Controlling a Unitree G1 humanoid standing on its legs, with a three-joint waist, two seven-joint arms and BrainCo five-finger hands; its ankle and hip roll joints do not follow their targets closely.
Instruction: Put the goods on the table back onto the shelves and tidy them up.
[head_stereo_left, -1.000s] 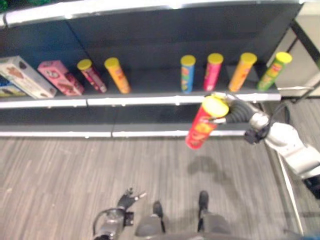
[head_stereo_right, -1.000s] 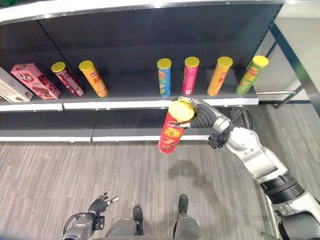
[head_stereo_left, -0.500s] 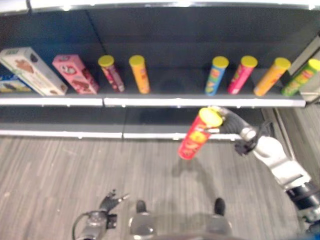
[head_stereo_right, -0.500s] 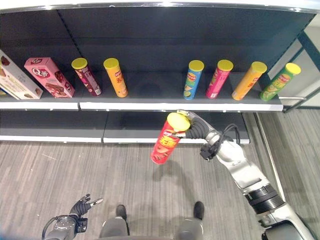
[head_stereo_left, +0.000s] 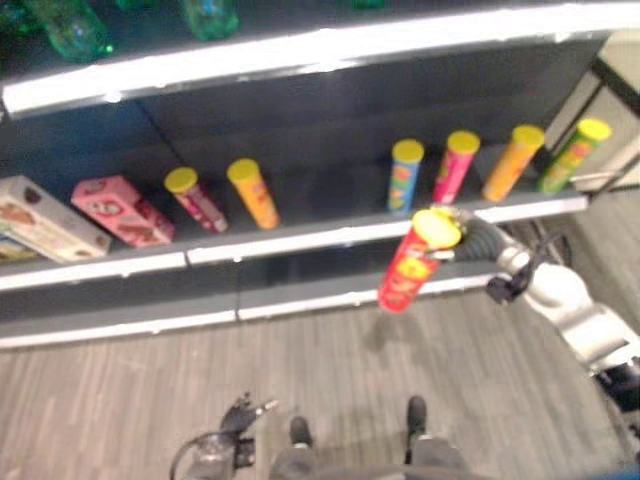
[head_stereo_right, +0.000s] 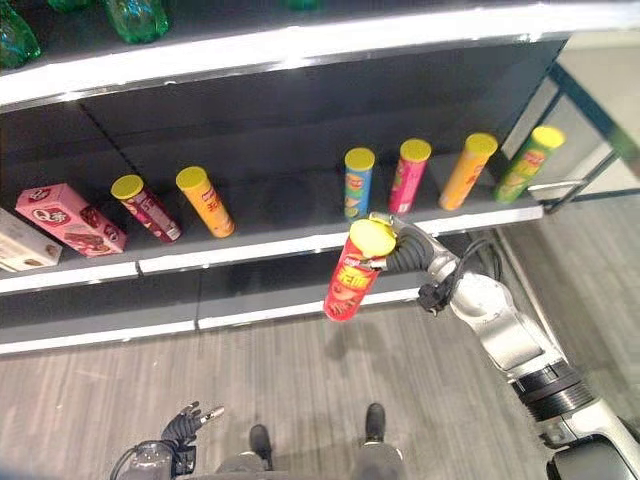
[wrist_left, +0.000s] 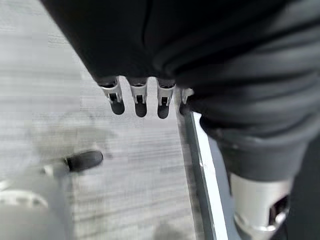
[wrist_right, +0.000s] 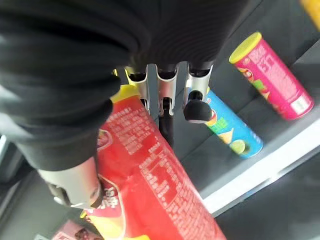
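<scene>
Red tube (head_stereo_right: 350, 280), yellow-lidded, hangs tilted in the right hand's (head_stereo_right: 400, 248) curled grip, just before the shelf (head_stereo_right: 300, 245) edge, not yet placed. Six tubes already stand there. Left hand (head_stereo_right: 185, 425) hangs low, fingers relaxed.

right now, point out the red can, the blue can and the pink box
red can (head_stereo_right: 347, 283), right eye view, middle of its side
blue can (head_stereo_right: 356, 184), right eye view, its side
pink box (head_stereo_right: 70, 218), right eye view, its front

grey wood-grain floor (head_stereo_right: 300, 385) below; green bottles (head_stereo_right: 135, 17) on top shelf, upper left.
</scene>
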